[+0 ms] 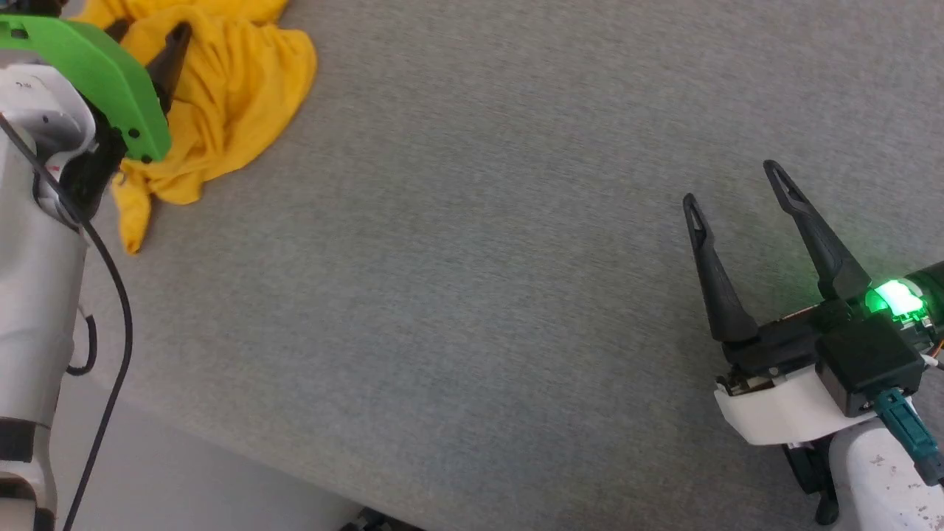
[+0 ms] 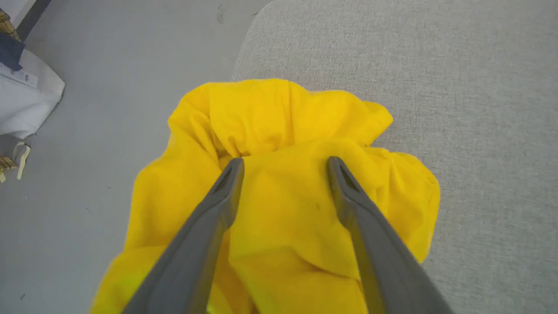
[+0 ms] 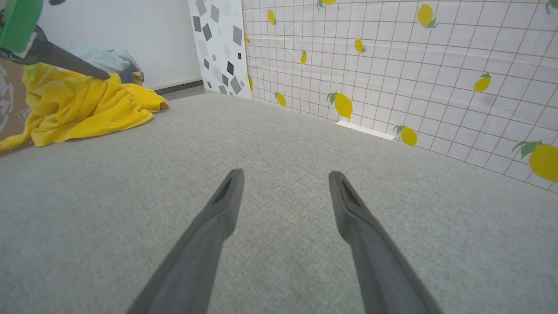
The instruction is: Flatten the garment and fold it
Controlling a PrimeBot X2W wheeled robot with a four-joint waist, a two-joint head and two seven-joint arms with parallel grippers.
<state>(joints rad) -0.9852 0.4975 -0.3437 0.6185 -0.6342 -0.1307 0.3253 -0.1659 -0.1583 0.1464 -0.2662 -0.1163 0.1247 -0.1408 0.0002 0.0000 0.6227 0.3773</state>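
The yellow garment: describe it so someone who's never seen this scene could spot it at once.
Start at the wide grey fabric-covered surface and follow it to its far left corner. There lies the garment, a bright yellow cotton T-shirt crumpled in a heap, with the left gripper above it, jaws open. It is the one bright, rumpled thing on that plain grey cloth.

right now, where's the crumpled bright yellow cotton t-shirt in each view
head view: yellow t-shirt top left, crumpled.
left wrist view: yellow t-shirt centre, beneath the open left gripper.
right wrist view: yellow t-shirt upper left.
shared landmark: the pale grey woven fabric surface it lies on.
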